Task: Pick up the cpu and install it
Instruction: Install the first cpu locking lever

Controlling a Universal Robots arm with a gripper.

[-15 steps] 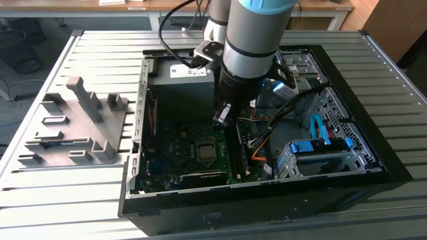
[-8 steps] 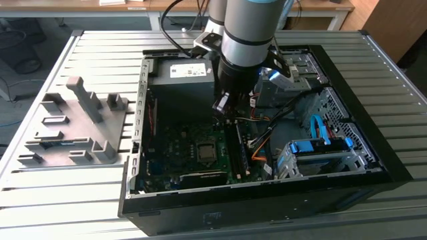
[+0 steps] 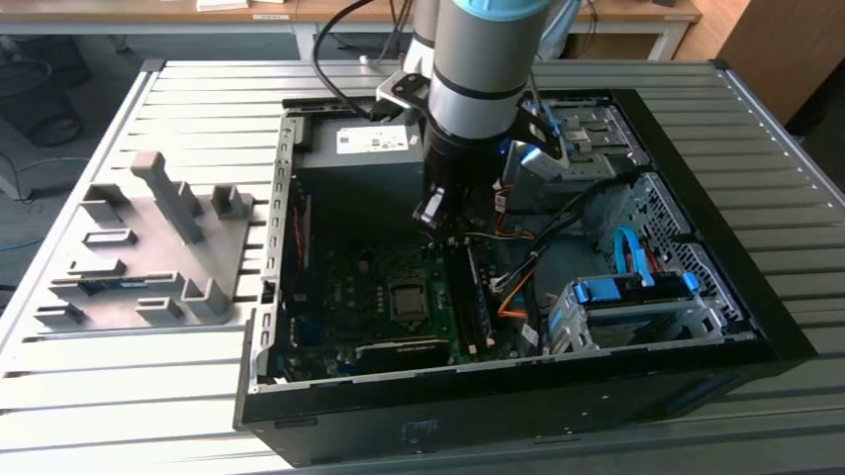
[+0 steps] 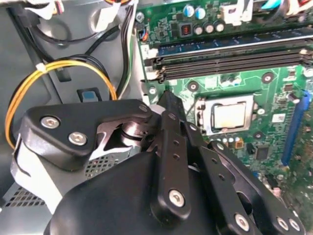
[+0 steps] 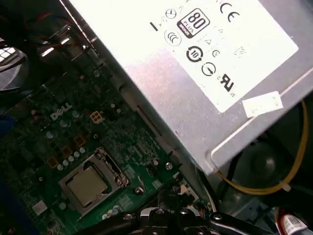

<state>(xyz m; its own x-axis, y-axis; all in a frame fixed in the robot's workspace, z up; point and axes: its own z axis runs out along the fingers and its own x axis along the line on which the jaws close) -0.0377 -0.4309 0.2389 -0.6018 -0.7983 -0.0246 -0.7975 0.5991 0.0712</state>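
Note:
The cpu (image 3: 403, 297) lies flat in its socket on the green motherboard (image 3: 336, 297) inside the open computer case. Both wrist views show its tan-silver face (image 4: 230, 116) (image 5: 87, 188) framed by the socket's metal bracket. My gripper (image 3: 436, 220) hangs above the board, between the power supply and the socket, clear of the chip. In the second wrist view its black fingers (image 4: 168, 112) come together at a narrow tip with nothing between them. The gripper's dark tip (image 5: 166, 214) sits beside the socket in the first wrist view.
The grey power supply (image 3: 356, 158) with a white label (image 5: 195, 54) stands close to the gripper. Black memory slots (image 4: 230, 56) run past the socket. Yellow cables (image 4: 58, 68) loop near the case wall. A blue drive cage (image 3: 634, 292) sits inside the case and a grey fixture tray (image 3: 145, 247) lies beside it.

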